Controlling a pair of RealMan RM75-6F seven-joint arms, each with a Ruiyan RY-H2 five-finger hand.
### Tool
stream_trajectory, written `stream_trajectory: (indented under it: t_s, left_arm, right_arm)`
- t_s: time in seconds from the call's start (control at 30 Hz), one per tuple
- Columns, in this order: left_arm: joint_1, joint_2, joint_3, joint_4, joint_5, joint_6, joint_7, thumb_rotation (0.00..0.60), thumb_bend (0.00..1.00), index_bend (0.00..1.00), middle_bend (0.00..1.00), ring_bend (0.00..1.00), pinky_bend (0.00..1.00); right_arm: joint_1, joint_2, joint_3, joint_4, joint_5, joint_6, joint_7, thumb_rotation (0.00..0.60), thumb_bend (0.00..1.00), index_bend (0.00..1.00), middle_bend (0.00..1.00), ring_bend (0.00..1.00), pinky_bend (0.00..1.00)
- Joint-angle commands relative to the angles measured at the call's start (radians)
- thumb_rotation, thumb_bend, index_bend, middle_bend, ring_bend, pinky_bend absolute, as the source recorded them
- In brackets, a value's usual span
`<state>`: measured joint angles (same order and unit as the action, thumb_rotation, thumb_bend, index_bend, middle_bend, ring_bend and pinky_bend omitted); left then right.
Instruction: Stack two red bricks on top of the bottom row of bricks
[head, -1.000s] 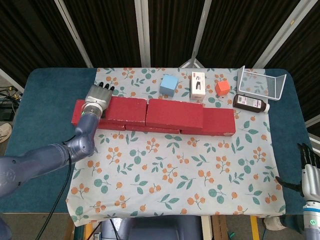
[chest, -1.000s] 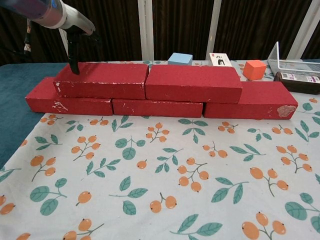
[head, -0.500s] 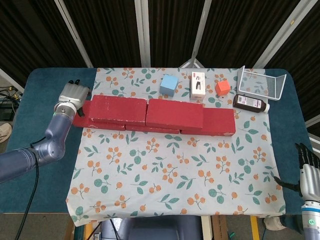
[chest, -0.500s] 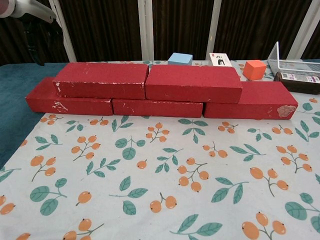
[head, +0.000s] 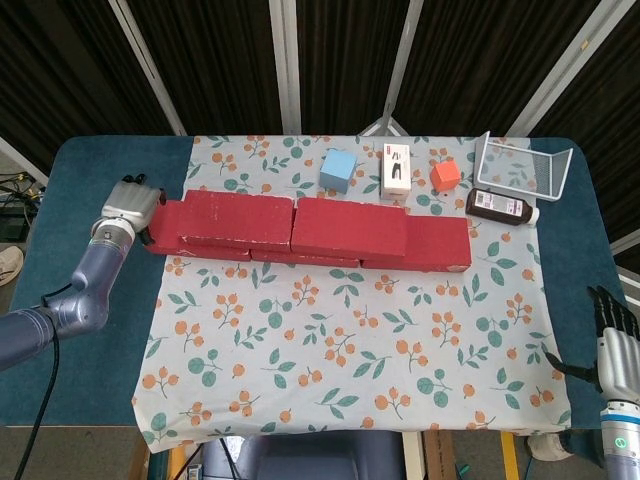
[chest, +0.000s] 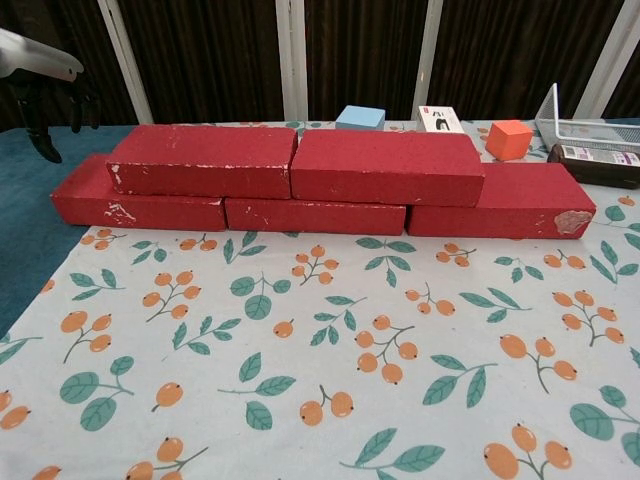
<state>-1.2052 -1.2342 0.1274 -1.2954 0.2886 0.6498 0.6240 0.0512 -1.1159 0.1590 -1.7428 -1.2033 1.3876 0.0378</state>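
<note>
The fingers (chest: 40, 140) of the left hand (head: 128, 203) hang apart, holding nothing, beside the two top bricks (chest: 295, 165), which look heavy, hard and rough, best gripped across the long sides.

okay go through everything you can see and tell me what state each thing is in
Two upper red bricks: stacked on bottom row, touching end to end.
Bottom row: three bricks, flat.
Left hand: empty, beside the row's left end.
Right hand: empty.
Dark bottle: lying down.
</note>
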Motion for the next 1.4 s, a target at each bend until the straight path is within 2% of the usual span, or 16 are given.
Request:
stream_trajectory:
  t_s: [0.03,0.23,0.37,0.47,0.7,0.83,0.93,1.07,1.13,1.23,1.4]
  left_arm:
    - [0.015,0.004,-0.016,-0.011,0.021,0.000,-0.028,0.600,0.00,0.29,0.26,0.07,0.10]
    - [0.108,0.075,-0.065,-0.121,0.129,0.048,-0.165,0.600,0.00,0.28,0.23,0.06,0.10]
    - [0.203,0.135,-0.052,-0.199,0.247,0.088,-0.243,0.600,0.00,0.24,0.22,0.06,0.10]
    - [0.242,0.148,-0.040,-0.208,0.294,0.086,-0.267,0.600,0.00,0.23,0.22,0.06,0.10]
    - [0.274,0.127,-0.073,-0.154,0.347,0.086,-0.306,0.600,0.00,0.24,0.26,0.06,0.10]
    - [0.278,0.116,-0.084,-0.159,0.364,0.094,-0.296,0.600,0.00,0.24,0.23,0.06,0.10]
    - [0.309,0.125,-0.093,-0.210,0.399,0.115,-0.327,0.600,0.00,0.24,0.19,0.06,0.09]
    - [0.431,0.162,-0.099,-0.339,0.552,0.262,-0.440,0.600,0.00,0.24,0.17,0.05,0.09]
    - [0.527,0.180,-0.073,-0.399,0.676,0.382,-0.504,0.600,0.00,0.23,0.16,0.05,0.08]
    - [0.629,0.189,-0.039,-0.435,0.781,0.513,-0.547,0.600,0.00,0.23,0.16,0.05,0.08]
    - [0.757,0.168,0.001,-0.447,0.872,0.655,-0.560,0.600,0.00,0.23,0.16,0.05,0.08]
  right_arm:
    - [0.000,0.000,-0.001,0.000,-0.002,-0.001,0.001,0.600,0.13,0.00,0.02,0.00,0.00]
    - [-0.001,0.005,-0.005,0.000,-0.012,-0.004,0.012,0.600,0.13,0.00,0.02,0.00,0.00]
    - [-0.004,0.010,-0.009,-0.004,-0.024,-0.001,0.027,0.600,0.13,0.00,0.02,0.00,0.00]
    - [-0.005,0.012,-0.014,-0.006,-0.033,-0.002,0.031,0.600,0.13,0.00,0.02,0.00,0.00]
    - [-0.005,0.009,-0.015,-0.011,-0.038,0.005,0.024,0.600,0.13,0.00,0.02,0.00,0.00]
    - [-0.005,0.010,-0.015,-0.011,-0.035,0.004,0.022,0.600,0.13,0.00,0.02,0.00,0.00]
    - [-0.006,0.013,-0.016,-0.011,-0.038,0.002,0.029,0.600,0.13,0.00,0.02,0.00,0.00]
    - [-0.008,0.019,-0.019,-0.010,-0.051,0.003,0.047,0.600,0.13,0.00,0.02,0.00,0.00]
    - [-0.011,0.023,-0.022,-0.010,-0.058,0.004,0.057,0.600,0.13,0.00,0.02,0.00,0.00]
    - [-0.012,0.028,-0.025,-0.011,-0.068,0.005,0.069,0.600,0.13,0.00,0.02,0.00,0.00]
    - [-0.010,0.030,-0.033,-0.010,-0.090,0.000,0.080,0.600,0.13,0.00,0.02,0.00,0.00]
